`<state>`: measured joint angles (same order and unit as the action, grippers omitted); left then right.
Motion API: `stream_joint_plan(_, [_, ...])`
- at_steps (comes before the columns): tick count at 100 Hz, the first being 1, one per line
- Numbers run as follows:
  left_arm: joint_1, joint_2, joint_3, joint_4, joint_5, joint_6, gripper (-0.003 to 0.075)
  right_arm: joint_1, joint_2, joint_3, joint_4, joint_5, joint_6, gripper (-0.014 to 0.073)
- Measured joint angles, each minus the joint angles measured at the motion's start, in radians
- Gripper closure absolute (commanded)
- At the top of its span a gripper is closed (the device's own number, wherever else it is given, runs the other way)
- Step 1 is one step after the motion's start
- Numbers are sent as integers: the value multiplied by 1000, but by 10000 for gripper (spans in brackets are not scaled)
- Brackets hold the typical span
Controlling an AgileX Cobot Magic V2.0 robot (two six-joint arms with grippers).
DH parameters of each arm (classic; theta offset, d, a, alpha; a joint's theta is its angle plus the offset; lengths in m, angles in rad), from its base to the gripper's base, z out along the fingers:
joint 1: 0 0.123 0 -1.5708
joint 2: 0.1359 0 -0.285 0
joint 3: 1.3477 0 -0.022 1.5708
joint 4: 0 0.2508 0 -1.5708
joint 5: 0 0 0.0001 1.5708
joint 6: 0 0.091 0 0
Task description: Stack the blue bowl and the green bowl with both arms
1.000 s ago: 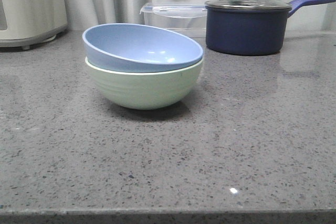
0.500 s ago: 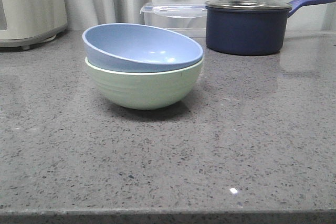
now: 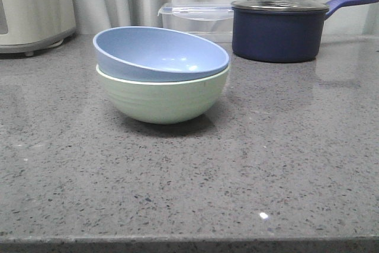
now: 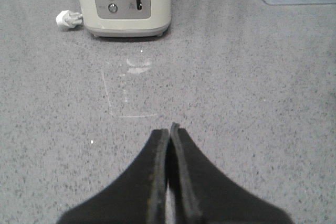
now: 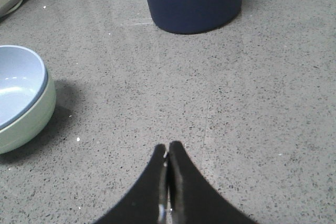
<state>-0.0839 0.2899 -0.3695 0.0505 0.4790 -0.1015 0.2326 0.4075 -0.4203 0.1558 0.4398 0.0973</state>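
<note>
Nothing has shifted over the last second: the blue bowl [image 3: 161,53] stays nested, tilted, in the green bowl [image 3: 162,99], well left of your right end effector [image 5: 167,157]. Both it and the left end effector [image 4: 169,135] are clenched empty, so your stack looks finished.

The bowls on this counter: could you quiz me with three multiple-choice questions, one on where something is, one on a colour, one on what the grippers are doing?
1. Where is the blue bowl?
A. Inside the green bowl
B. Beside the saucepan
C. Upside down on the counter

2. What colour is the saucepan?
A. Red
B. Dark blue
C. White

3. How are the left gripper and right gripper?
A. Both shut, empty
B. Both open
C. Each holding a bowl

Answers: 1 A, it sits tilted in the green one; 2 B, navy body; 3 A, fingers pressed together over bare counter.
</note>
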Motion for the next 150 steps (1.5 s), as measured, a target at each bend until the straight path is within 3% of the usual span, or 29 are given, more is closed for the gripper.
stream_joint_plan(55, [48,-289,370,2,-276,0,741,0,0,0,0,0,0,675])
stream_joint_plan(150, [48,-293,372,2,-316,0,741,0,0,0,-2,0,-1,675])
